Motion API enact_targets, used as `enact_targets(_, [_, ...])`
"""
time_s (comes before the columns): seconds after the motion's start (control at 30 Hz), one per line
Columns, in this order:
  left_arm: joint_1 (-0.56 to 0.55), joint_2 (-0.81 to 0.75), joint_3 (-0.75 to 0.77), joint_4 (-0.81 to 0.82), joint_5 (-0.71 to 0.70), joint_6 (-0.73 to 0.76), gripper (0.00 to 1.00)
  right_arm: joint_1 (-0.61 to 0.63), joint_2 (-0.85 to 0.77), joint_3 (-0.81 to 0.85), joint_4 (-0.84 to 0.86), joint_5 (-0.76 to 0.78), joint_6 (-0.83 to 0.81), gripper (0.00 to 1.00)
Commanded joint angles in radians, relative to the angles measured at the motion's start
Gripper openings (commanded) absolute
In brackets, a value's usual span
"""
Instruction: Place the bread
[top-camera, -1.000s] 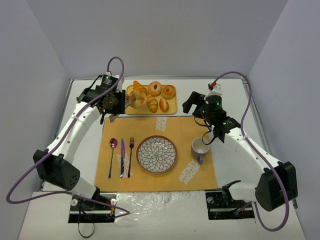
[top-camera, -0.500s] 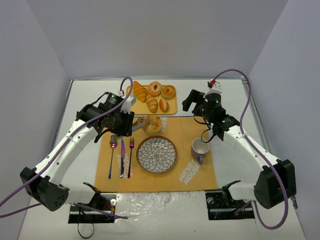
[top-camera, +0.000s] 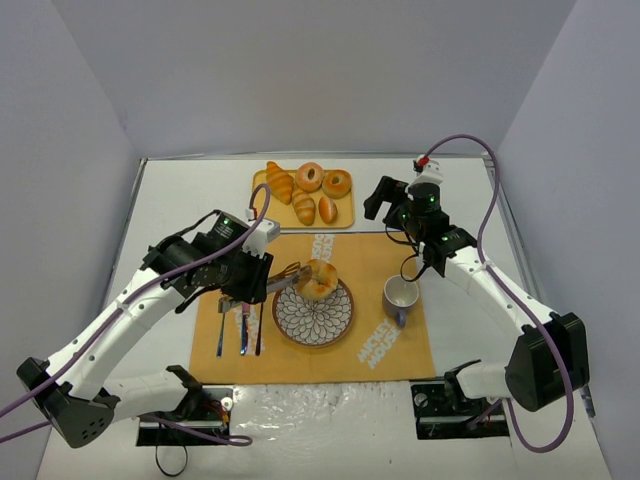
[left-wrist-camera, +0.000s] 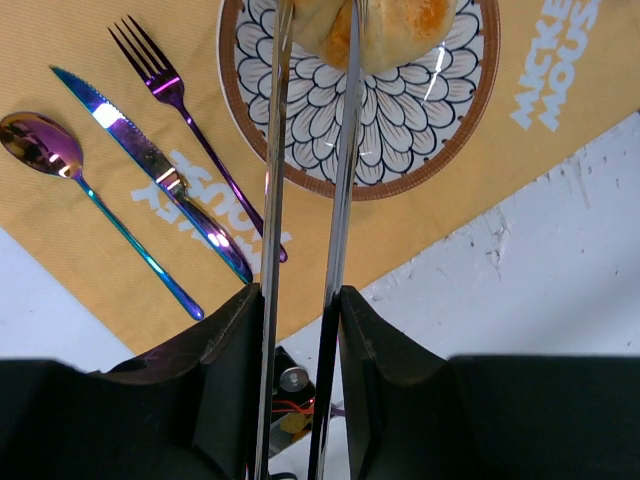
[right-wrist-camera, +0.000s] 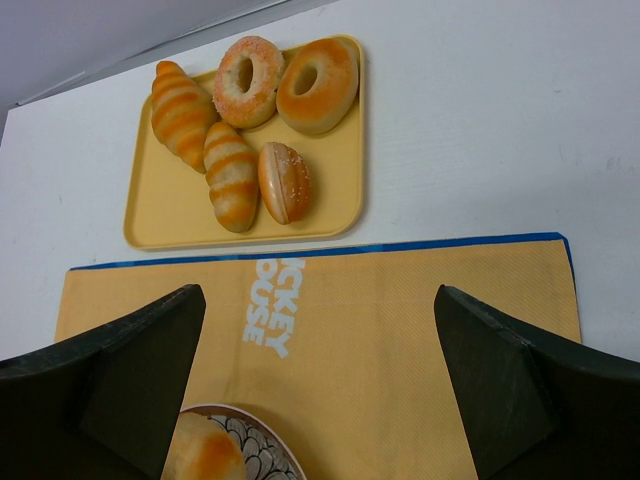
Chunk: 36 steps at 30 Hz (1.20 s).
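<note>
left claw (left-wrist-camera: 300, 310) clamped tight on tongs (left-wrist-camera: 343, 150) | tong tips pinched the bread (top-camera: 319, 277) over the far part of the patterned plate (top-camera: 340, 325); contact with plate could not be told | right claw (right-wrist-camera: 315, 300) spread wide, holding nothing, above the orange mat (right-wrist-camera: 400, 290)

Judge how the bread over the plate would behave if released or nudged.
Probably light: thin tongs alone carry the bread. Being round, it might roll, though the plate could catch it. Its knobbly crust likely resists slipping.
</note>
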Motion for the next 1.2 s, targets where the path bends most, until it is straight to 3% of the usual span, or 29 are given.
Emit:
enact_targets(0.0, [-0.035, -0.034, -0.013, 0.014, 0.018, -0.01, 0.0, -0.006, -0.007, 0.049, 0.052, 0.033, -0.009, 0.96])
enact_targets(0.93, [-0.111, -0.03, -0.103, 0.074, 0.01, -0.051, 0.0, -0.006, -0.028, 0.031, 0.045, 0.038, -0.003, 0.95])
enact_targets(1.17, [-0.114, -0.03, -0.111, 0.071, 0.0, -0.056, 0.07, -0.006, -0.027, 0.029, 0.045, 0.038, -0.004, 0.95])
